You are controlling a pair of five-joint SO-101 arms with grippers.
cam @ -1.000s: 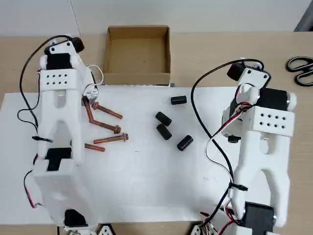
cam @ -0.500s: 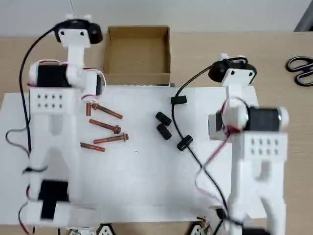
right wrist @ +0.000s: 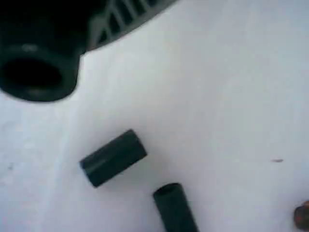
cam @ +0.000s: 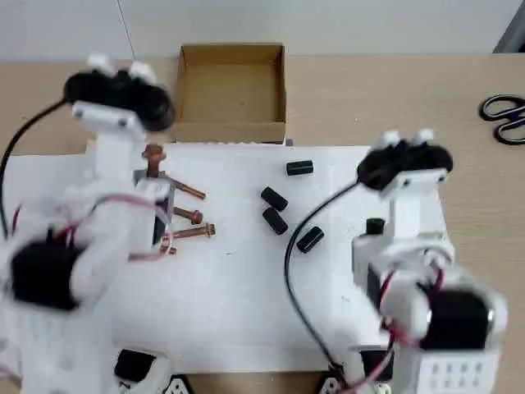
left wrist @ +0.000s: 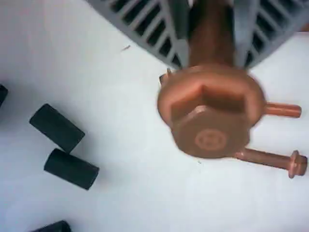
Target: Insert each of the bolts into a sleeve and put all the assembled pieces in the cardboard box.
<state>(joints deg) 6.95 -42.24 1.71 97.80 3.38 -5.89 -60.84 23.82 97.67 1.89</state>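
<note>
High view at a slant down over the counter; both wrist views close above it, black sleeves common to all.

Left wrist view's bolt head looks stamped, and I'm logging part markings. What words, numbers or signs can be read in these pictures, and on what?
Bolt head, in the left end effector: a round raised stamp, too blurred to read.
Sleeve in the right end effector: no marking visible.
Cardboard box, scissors: no text to read.
</note>
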